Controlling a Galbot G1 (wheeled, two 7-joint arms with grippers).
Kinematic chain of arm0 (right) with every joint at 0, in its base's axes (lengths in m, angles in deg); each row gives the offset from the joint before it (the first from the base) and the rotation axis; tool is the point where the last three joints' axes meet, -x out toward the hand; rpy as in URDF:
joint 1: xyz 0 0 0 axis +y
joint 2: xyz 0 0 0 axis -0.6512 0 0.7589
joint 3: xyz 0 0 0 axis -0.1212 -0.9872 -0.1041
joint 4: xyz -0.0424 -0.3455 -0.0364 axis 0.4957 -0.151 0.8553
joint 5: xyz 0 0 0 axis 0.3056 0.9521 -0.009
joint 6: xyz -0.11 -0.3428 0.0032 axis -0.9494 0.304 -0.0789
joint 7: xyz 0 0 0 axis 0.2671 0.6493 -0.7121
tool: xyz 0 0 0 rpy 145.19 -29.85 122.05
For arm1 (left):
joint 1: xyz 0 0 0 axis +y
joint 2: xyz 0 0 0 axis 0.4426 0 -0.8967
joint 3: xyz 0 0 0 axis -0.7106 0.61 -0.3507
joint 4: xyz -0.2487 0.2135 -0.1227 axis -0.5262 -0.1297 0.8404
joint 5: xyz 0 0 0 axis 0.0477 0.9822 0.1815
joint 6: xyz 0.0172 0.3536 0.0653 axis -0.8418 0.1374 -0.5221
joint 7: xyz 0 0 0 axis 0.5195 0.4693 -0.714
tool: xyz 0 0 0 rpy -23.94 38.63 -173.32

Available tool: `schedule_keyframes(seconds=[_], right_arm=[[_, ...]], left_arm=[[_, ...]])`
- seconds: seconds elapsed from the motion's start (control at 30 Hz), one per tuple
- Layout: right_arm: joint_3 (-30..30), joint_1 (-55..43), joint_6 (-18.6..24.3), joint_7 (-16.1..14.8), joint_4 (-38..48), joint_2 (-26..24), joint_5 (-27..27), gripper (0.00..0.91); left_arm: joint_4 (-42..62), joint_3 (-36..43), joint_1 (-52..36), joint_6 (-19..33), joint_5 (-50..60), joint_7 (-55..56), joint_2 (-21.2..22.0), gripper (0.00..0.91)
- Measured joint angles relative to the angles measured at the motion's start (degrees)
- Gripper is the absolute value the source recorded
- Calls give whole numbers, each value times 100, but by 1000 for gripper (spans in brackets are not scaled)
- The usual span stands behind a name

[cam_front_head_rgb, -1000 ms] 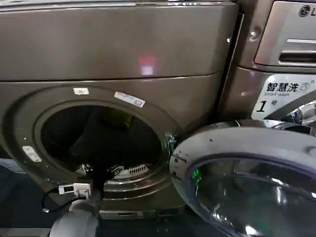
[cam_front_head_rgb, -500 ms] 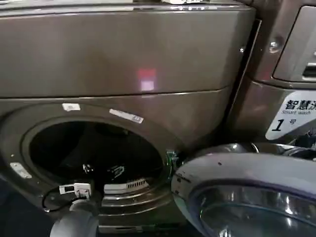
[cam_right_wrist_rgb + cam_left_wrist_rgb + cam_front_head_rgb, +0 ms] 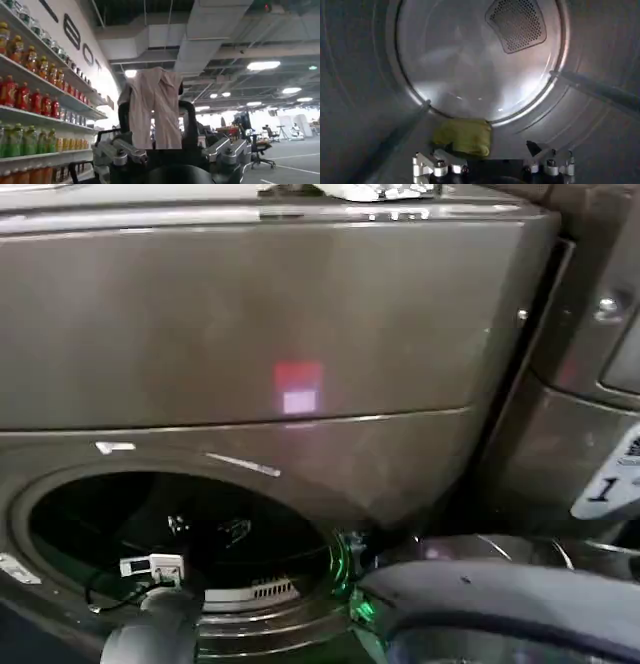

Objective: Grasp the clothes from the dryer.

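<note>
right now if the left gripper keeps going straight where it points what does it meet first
Most likely the clothes, lying on the drum floor just ahead of the left gripper, whose jaws stand open. Depth is hard to judge; beyond them is the drum's back wall.

Head cam sits close to the dryer point(image 3: 280, 334), looking forward and down at its front panel and round opening. My left wrist cam is inside the drum, facing the back wall point(image 3: 475, 55). My right wrist cam points up and outward at shelves point(image 3: 35, 100) and ceiling. Head and left wrist views share the drum.
</note>
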Motion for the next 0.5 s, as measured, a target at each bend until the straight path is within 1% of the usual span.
schedule_keyframes(seconds=[0.37,0.5], right_arm=[[-75,-34,-21,-7,-87,-7,6,907],[-134,-73,-13,-7,-120,-41,14,907]], left_arm=[[137,-13,-108,0,40,108,-25,907],[353,-25,-321,0,57,195,-24,907]])
